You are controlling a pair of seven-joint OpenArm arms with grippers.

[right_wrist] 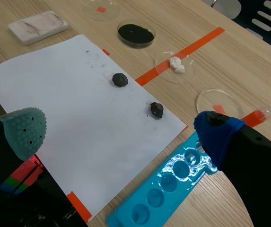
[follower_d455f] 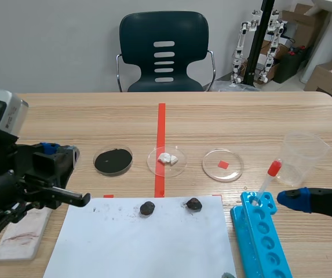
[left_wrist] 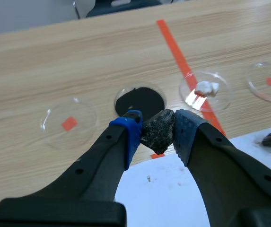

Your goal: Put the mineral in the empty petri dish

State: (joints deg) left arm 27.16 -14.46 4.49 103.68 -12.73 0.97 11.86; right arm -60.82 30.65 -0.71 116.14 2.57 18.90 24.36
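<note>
Clamped between the two blue pads of the left gripper (left_wrist: 156, 133): the mineral (left_wrist: 158, 126), dark and rough, with the fingers parted only by its width. Held above the wood table (follower_d455f: 241, 116), at the far corner of a white paper sheet (follower_d455f: 142, 243).

Directly ahead of the gripper: a petri dish of black powder (left_wrist: 140, 100). Beside that, on the side away from the red tape line: an empty petri dish (left_wrist: 69, 122) with an orange square beneath it. On the tape line itself: a dish of white lumps (left_wrist: 205, 90). Past that: a second empty dish (left_wrist: 270, 81), likewise marked orange.

Lying on the paper, well apart: a first loose stone (follower_d455f: 147, 208) and a second loose stone (follower_d455f: 193, 204).

Right gripper (right_wrist: 121, 128): spread wide, gripping nothing, poised over the blue tube rack (follower_d455f: 261, 237) beside the paper. Standing tilted in the rack's far end: a red-capped test tube (follower_d455f: 268, 182). Beyond the rack: a clear plastic cup (follower_d455f: 302, 157). Next to the paper, under the left arm: a white block (follower_d455f: 21, 231) with faint streaks.
</note>
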